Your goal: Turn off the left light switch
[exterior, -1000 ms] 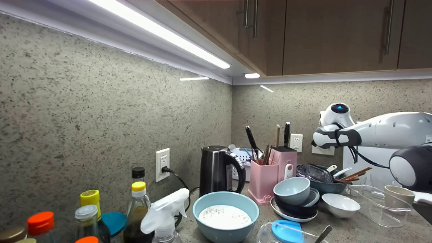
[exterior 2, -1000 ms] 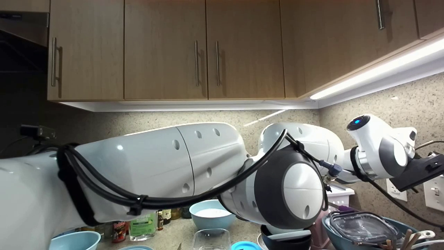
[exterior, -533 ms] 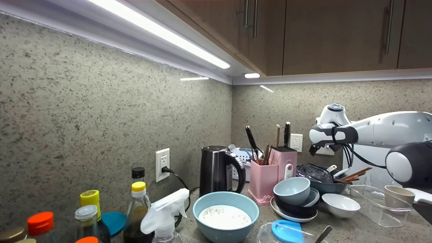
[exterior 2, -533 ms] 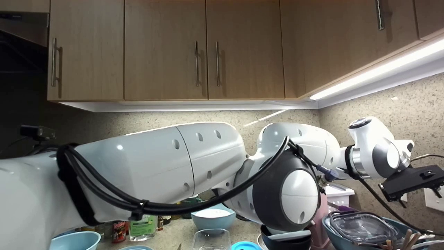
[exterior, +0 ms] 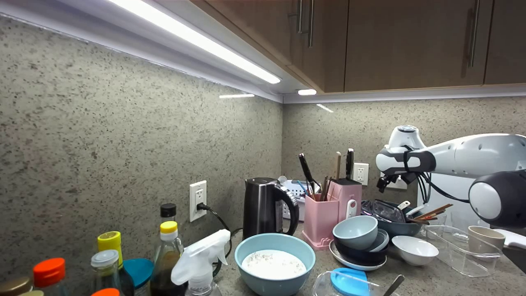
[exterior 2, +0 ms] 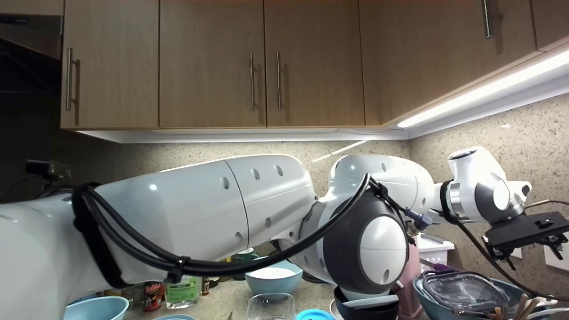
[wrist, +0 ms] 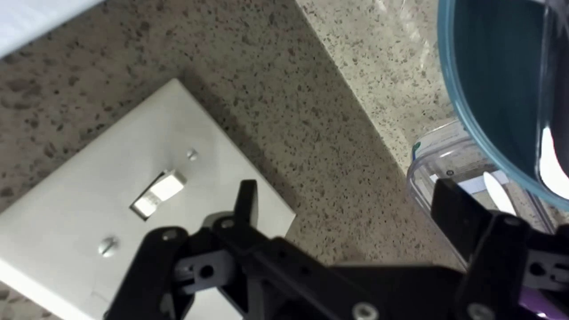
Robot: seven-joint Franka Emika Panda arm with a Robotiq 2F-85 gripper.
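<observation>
- The toggle switch [wrist: 159, 194] juts bright white from its wall plate [wrist: 75, 204], between two screws [wrist: 108, 246].
- Near that plate, the gripper [wrist: 347, 190] gapes wide, holding nothing.

Kettle [exterior: 259, 211] near pink knife block [exterior: 347, 195]; bowls [exterior: 354, 239] stacked.

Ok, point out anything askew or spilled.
In an exterior view, the small blue bowl sits tilted over the dark bowl instead of level. The switch plate slants in the wrist view, probably just from the camera's angle. No spill stands out.
</observation>
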